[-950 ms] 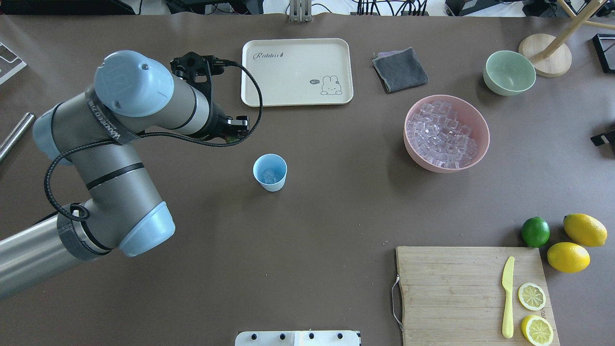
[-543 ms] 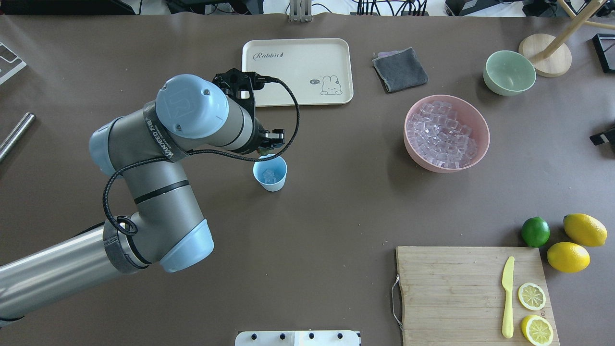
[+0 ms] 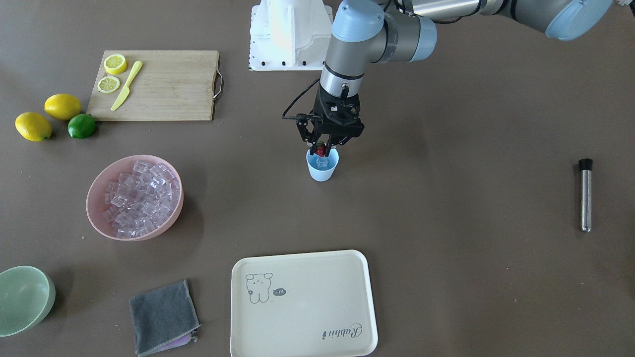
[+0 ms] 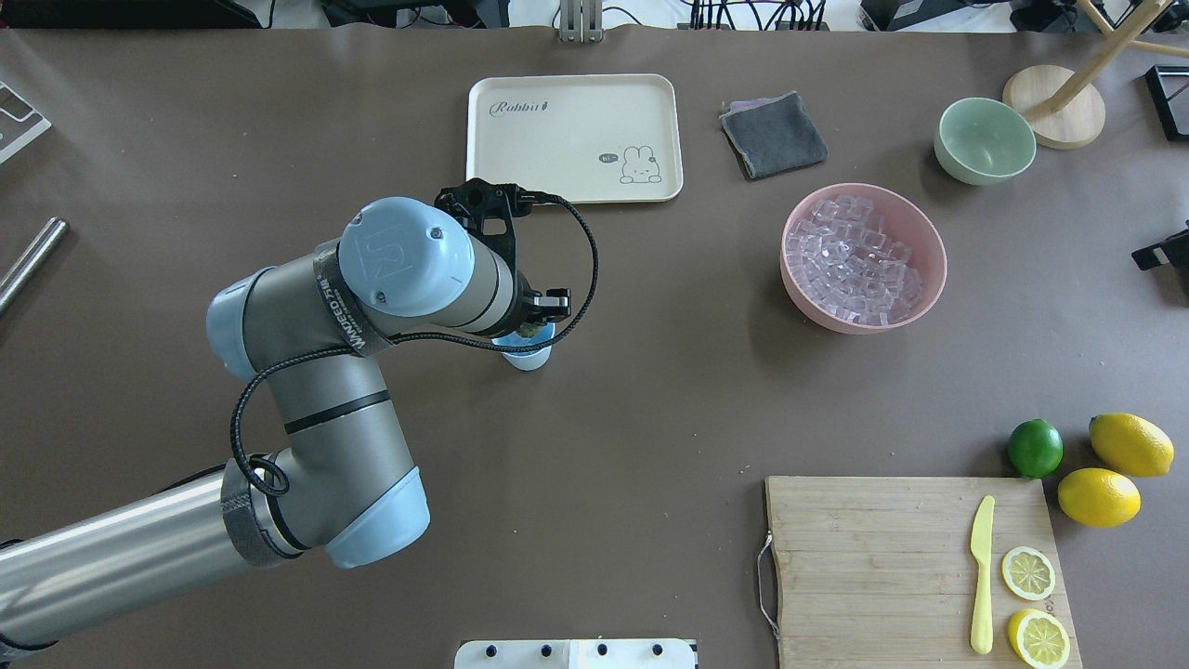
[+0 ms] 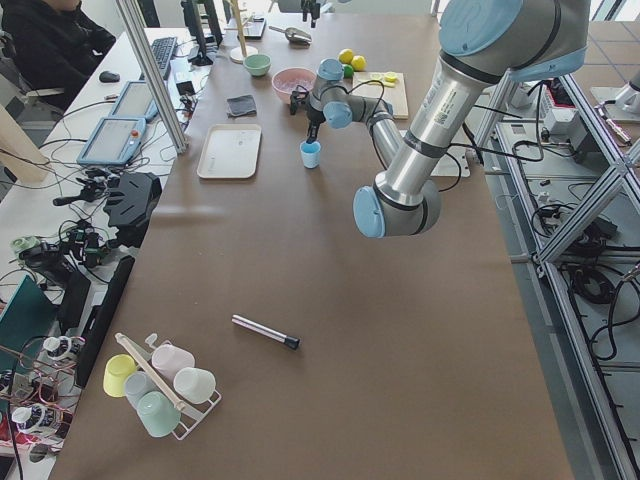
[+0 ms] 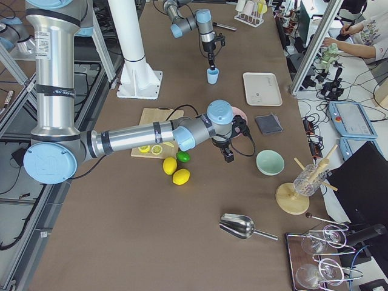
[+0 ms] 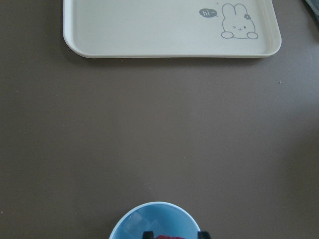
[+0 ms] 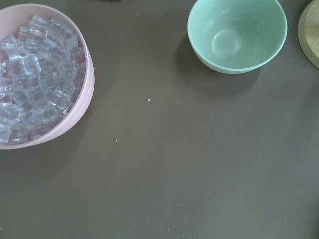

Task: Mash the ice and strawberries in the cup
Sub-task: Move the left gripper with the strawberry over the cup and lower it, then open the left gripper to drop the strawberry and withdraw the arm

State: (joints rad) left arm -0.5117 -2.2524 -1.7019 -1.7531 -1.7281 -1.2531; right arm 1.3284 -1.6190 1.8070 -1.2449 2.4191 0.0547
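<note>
Red strawberry (image 3: 321,149), in left tool (image 3: 322,148) — above cup (image 3: 322,171)

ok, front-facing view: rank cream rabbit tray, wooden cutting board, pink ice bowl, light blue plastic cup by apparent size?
1. cream tray
2. wooden board
3. pink bowl
4. blue cup
Tray sits nearest the camera, inflating it.

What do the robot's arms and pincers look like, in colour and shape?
Both arms are silver-grey tubes with light blue caps on round joints. The left arm bears a black band with white letters, and a black cable loops to its black two-finger pincer. The right arm looks alike.
</note>
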